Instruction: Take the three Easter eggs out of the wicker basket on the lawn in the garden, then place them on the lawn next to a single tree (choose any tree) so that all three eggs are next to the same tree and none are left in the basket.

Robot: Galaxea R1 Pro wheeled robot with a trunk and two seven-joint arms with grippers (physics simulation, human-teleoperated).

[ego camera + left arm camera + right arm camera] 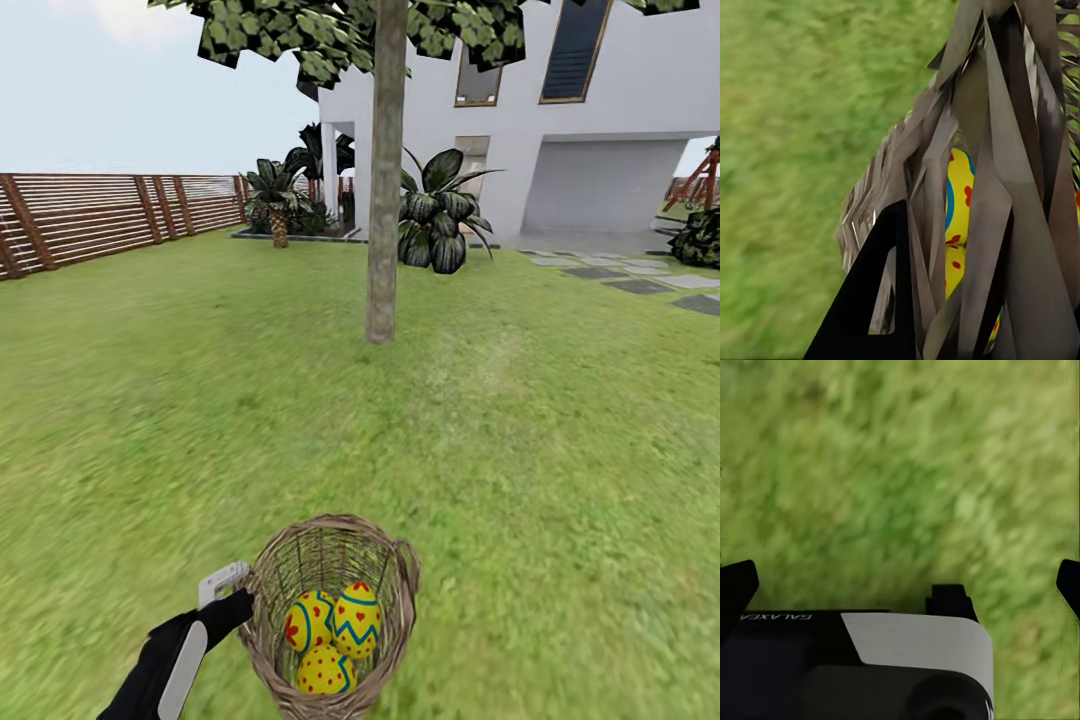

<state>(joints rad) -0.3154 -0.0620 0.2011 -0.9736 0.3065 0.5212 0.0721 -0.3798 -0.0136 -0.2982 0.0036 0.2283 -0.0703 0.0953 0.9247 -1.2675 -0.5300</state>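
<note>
the wicker basket [330, 610] sat low in the head view, at about 6 o'clock, with the left gripper [240, 592] pressed against its rim at the 9 o'clock side. the left arm [170, 665] came up from the bottom edge toward it. in the left wrist view the woven wall of the basket [997, 187] stood right at the camera, and one dark finger [870, 300] lay against the weave; the claw looked closed on the basket's rim, though the second finger was hidden behind the strands.

all three eggs lay inside the basket, touching one another. one egg with blue zigzag bands [357, 618] sat at 3 o'clock within the basket, a second with a red flower [308, 622] sat at 9 o'clock, and a third with red dots [325, 672] lay at 6 o'clock, nearest the camera. a yellow egg with blue and red marks [958, 217] showed through the weave in the left wrist view.

the tree [385, 200] stood at 12 o'clock from the basket, well apart from it, its trunk rising straight from the lawn [520, 440]. broad-leaved plants [440, 215] grew just behind the trunk, a white house [560, 130] stood beyond, and a wooden fence [100, 215] ran along at 10 o'clock.

the right gripper [900, 585] hung over bare grass [900, 472], its dark fingertips [736, 585] wide apart, holding nothing.
</note>
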